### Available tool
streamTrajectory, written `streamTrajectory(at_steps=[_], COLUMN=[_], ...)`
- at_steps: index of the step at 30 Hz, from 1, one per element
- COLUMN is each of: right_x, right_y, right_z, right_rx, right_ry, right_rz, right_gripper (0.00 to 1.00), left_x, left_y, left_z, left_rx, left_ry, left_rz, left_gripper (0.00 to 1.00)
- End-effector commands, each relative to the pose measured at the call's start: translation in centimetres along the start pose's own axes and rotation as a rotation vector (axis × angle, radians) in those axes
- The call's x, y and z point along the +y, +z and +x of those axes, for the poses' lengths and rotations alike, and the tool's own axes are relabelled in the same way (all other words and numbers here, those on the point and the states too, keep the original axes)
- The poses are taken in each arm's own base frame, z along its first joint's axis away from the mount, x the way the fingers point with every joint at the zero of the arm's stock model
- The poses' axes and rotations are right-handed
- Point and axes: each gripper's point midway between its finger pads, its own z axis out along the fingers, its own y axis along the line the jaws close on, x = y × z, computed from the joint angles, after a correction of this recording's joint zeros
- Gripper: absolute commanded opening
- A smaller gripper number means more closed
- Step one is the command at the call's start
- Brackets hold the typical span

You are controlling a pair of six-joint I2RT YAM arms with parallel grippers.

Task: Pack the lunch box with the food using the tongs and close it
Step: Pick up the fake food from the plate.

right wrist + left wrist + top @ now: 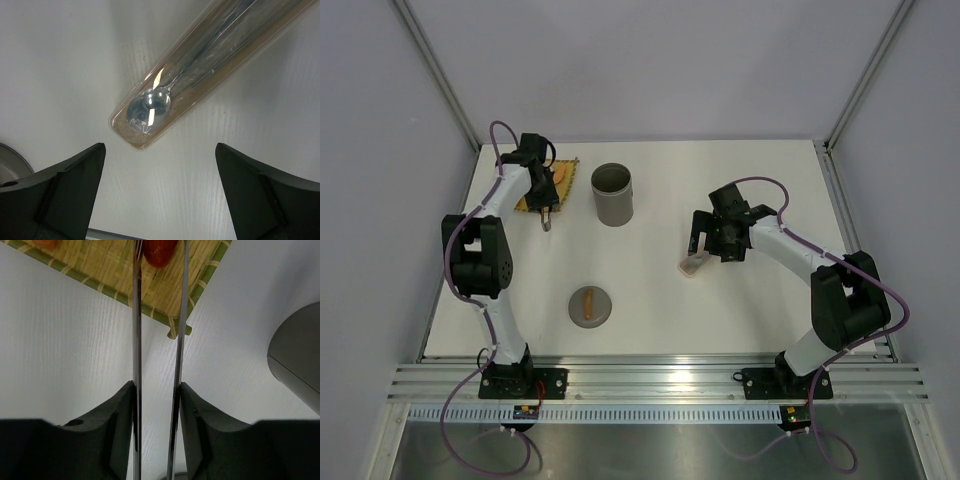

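the left end effector (156, 392) pinches the tongs (136, 340), whose two arms reach over the yellow mat (100, 270) with a red piece of food (159, 250) between the tips; whether it is squeezed yet i cannot tell. the step looks like picking up food. the lunch box (612, 194) stands open beside the mat, its lid (590, 306) nearer the bases. the right end effector (160, 170) hangs spread wide above the cutlery case (200, 70). next: a firm squeeze, a lift, then a short carry over the rim.
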Motion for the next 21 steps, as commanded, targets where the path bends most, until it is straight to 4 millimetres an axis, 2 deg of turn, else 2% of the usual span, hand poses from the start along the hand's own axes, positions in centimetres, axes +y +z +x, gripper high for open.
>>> streamTrajectory(at_steps=[1, 3, 6, 11, 21], right_x=[0.7, 0.6, 0.7, 0.6, 1.0], right_y=[-1.3, -1.5, -1.5, -1.4, -1.8], right_z=[-0.9, -0.8, -0.8, -0.6, -0.7], right_rx=[-0.036, -0.041, -0.038, -0.032, -0.035], right_ry=[-0.007, -0.003, 0.003, 0.003, 0.014], right_rz=[-0.02, -0.02, -0.022, -0.02, -0.035], right_gripper=[0.99, 0.99, 0.99, 0.99, 0.99], left_x=[-0.8, -0.9, -1.0, -0.8, -1.1], left_y=[-1.5, -2.1, -4.4, -8.1, -13.8], left_z=[-2.8, -3.0, -3.7, -4.4, -4.6], left_rx=[-0.081, -0.093, -0.138, -0.211, -0.306], left_ry=[0.003, -0.001, -0.005, -0.012, -0.009], left_rz=[0.028, 0.039, 0.065, 0.082, 0.154], left_gripper=[0.32, 0.25, 0.12, 0.01, 0.0])
